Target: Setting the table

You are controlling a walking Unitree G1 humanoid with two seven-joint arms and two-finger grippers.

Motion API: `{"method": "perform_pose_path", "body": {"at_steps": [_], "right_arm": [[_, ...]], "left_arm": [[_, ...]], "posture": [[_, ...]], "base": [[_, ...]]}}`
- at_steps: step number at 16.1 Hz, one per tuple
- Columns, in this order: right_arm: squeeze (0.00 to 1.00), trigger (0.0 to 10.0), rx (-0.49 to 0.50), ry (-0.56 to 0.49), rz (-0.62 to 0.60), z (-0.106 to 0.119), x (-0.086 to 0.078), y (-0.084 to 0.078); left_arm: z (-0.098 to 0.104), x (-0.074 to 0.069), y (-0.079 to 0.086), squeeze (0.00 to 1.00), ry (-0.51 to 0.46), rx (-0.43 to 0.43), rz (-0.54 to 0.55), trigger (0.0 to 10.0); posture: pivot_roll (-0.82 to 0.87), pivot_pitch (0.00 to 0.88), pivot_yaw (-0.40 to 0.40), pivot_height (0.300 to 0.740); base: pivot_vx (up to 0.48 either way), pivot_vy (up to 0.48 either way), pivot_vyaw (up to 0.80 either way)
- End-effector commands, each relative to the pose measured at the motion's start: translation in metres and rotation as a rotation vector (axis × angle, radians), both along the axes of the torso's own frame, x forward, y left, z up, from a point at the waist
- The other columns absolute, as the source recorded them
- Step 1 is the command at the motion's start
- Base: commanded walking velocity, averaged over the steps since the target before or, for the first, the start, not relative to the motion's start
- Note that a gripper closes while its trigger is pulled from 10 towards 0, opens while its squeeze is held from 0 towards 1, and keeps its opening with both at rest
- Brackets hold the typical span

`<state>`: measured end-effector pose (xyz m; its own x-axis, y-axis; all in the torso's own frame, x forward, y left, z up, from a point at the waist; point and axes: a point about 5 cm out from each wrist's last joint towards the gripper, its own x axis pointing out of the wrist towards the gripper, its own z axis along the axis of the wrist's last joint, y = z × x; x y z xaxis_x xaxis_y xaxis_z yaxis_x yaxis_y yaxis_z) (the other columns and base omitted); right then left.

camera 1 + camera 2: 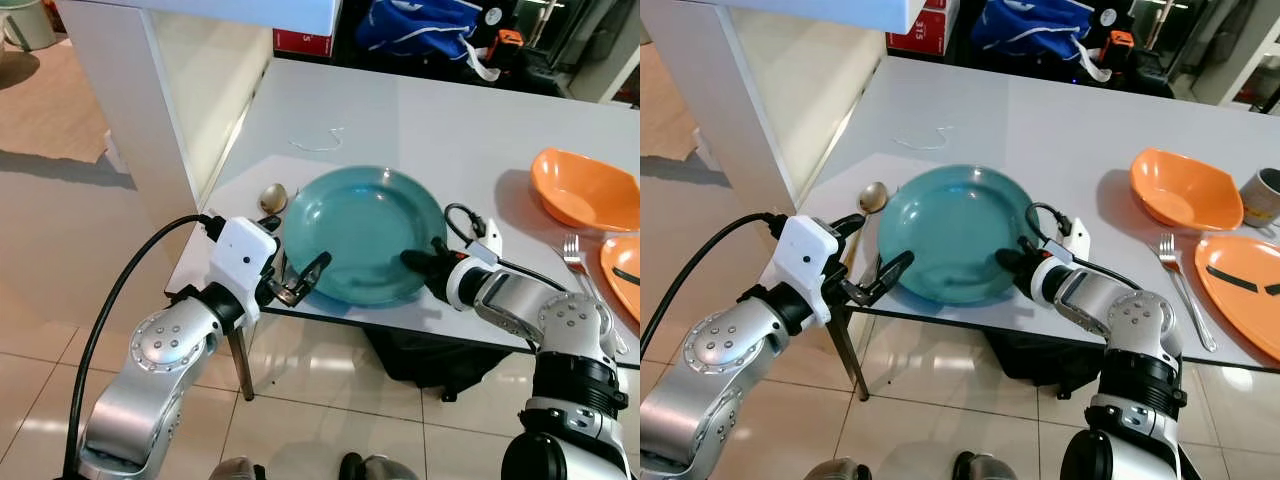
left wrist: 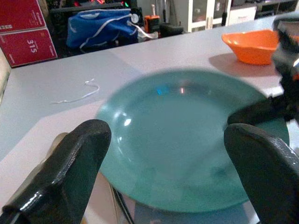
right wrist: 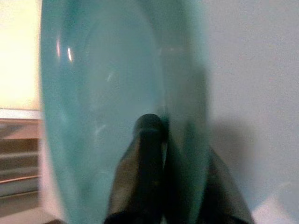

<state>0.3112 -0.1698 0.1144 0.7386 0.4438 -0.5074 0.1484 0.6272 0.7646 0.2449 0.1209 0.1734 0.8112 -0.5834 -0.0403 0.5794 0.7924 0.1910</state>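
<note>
Closest to my head camera are my two silver arms, reaching to the near edge of the white table (image 1: 420, 120). A little above this table the teal plate (image 1: 362, 232) is held near the front left corner, its near rim staying a little inside the table edge. I judge it as stiff, smooth and rather slippery, probably light plastic, so the rim is the only good place to take hold, one finger above and one below. My right gripper (image 1: 1018, 262) has already pinched the near right part of the rim; its fingers are closed on the plate. My left gripper (image 1: 300, 280) waits wide open just beside the near left rim and holds nothing. Behind the plate's left side lies a spoon (image 1: 272, 198), touching or almost touching the rim. Well apart on my right are an orange bowl (image 1: 585, 188) and a fork (image 1: 578, 258).
</note>
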Motion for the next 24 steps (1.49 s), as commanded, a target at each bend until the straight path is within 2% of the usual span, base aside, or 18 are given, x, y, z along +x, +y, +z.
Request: {"method": "perform_pose_path", "body": {"at_steps": [1,3,6,10,13,14,15,18,19,20,21,23,24], "right_arm": [[1.0,10.0,-0.054,0.039,-0.026,-0.006,-0.002,-0.009],[1.0,10.0,-0.052,0.028,-0.087,-0.001,0.002,-0.018],[1.0,10.0,-0.07,0.027,-0.112,0.004,0.002,-0.029],[1.0,10.0,-0.124,0.046,-0.094,0.001,0.003,-0.03],[1.0,10.0,-0.244,0.051,-0.014,0.0,0.006,-0.023],[1.0,10.0,-0.354,0.041,-0.004,-0.003,0.011,-0.023],[1.0,10.0,-0.42,0.041,-0.009,-0.006,0.012,-0.025],[1.0,10.0,-0.462,0.042,-0.003,-0.008,0.015,-0.027],[1.0,10.0,-0.503,0.053,0.001,-0.009,0.016,-0.029],[0.0,10.0,-0.541,0.046,0.004,-0.01,0.017,-0.031],[0.0,10.0,-0.631,0.011,0.019,-0.01,0.019,-0.033],[0.0,10.0,-0.844,-0.142,0.101,-0.004,0.022,-0.035],[0.0,10.0,-0.872,-0.173,0.108,-0.002,0.023,-0.035]], "left_arm": [[0.003,-0.003,-0.004,0.0,-0.004,-0.007,-0.022,10.0],[0.004,-0.003,-0.004,0.0,-0.004,-0.01,-0.025,10.0],[0.004,-0.002,-0.004,0.0,-0.002,-0.012,-0.026,10.0],[0.005,-0.001,-0.004,0.0,-0.002,-0.017,-0.028,10.0],[0.006,0.0,-0.004,0.0,-0.002,-0.021,-0.027,10.0],[0.006,0.001,-0.004,0.0,-0.002,-0.021,-0.029,10.0],[0.007,0.002,-0.005,0.0,-0.005,-0.023,-0.029,10.0],[0.008,0.002,-0.005,0.0,-0.006,-0.023,-0.028,10.0],[0.008,0.002,-0.005,0.0,-0.006,-0.024,-0.03,10.0],[0.008,0.002,-0.005,0.0,-0.006,-0.025,-0.03,10.0],[0.008,0.003,-0.005,0.0,-0.006,-0.025,-0.03,10.0],[0.009,0.004,-0.007,0.0,-0.008,-0.027,-0.032,10.0],[0.009,0.004,-0.007,0.0,-0.008,-0.027,-0.033,10.0]], "posture": [[0.07,0.072,-0.097,0.74],[0.07,0.072,-0.097,0.74],[0.07,0.077,-0.092,0.74],[0.07,0.077,-0.084,0.74],[0.07,0.078,-0.082,0.74],[0.07,0.079,-0.084,0.74],[0.07,0.081,-0.088,0.74],[0.07,0.079,-0.087,0.74],[0.07,0.078,-0.087,0.74],[0.07,0.076,-0.086,0.74],[0.07,0.076,-0.084,0.74],[0.07,0.072,-0.085,0.74],[0.07,0.072,-0.085,0.74]], "base": [[0.0,0.0,0.0],[0.0,0.0,0.0],[0.0,0.0,0.0],[0.0,0.0,0.0],[0.0,0.0,0.0],[0.0,0.0,0.0],[0.0,0.0,0.0],[0.0,0.0,0.0],[0.0,0.0,0.0],[0.0,0.0,0.0],[0.0,0.0,0.0],[0.0,0.0,0.0],[0.0,0.0,0.0]]}}
